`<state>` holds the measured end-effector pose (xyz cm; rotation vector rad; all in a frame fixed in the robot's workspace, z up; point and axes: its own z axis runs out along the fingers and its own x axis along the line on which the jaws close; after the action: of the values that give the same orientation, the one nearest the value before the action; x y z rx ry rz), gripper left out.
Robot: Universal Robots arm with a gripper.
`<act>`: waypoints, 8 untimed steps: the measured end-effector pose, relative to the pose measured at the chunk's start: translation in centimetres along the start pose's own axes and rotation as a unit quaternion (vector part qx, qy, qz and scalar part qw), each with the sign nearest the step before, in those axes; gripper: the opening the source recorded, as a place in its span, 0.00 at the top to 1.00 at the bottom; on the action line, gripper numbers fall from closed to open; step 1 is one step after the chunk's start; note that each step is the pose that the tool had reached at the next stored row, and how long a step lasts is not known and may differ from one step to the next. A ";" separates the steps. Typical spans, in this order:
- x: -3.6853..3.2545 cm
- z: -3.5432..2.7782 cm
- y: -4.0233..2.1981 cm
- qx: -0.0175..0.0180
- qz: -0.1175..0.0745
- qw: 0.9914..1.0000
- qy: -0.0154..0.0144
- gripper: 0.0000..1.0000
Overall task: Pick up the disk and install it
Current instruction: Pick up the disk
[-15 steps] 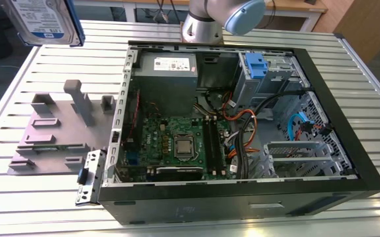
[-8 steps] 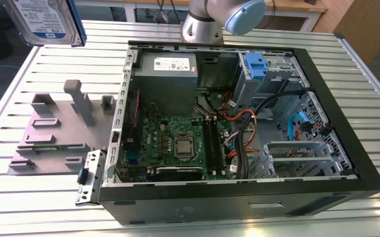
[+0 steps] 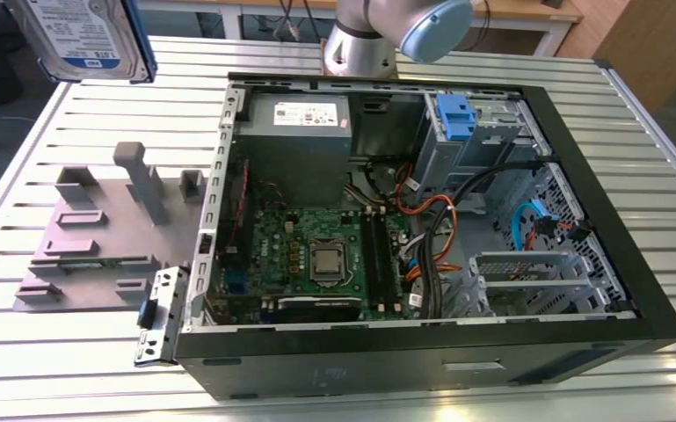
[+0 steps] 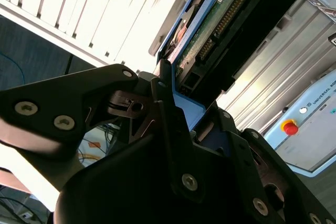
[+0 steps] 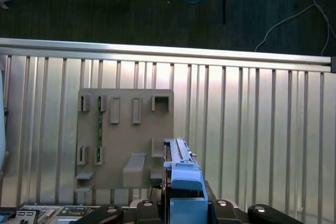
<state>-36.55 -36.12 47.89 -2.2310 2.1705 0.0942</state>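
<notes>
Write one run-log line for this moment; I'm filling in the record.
gripper: shut on disk | disk: in air over slatted table | computer case: open, disk not yet inside

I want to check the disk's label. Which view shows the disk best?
The exterior view: the disk shows its labelled face there. The second wrist view shows its circuit-board side; the first wrist view, its blue-framed edge.

Bright overhead light. The table [image 3: 32, 132] slats glare white in the exterior view and burn out in the second wrist view, where the gripper [image 4: 189, 106] is backlit, nearly black. The floor [image 5: 131, 9] is dim in the first wrist view
</notes>
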 end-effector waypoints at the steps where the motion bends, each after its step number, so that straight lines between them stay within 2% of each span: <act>1: 0.00 0.00 -0.04 0.000 0.000 1.000 0.000 0.63; 8: 0.01 -0.01 -0.31 0.000 0.000 1.000 0.000 0.63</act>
<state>-36.24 -36.12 47.89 -2.2309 2.1706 0.0943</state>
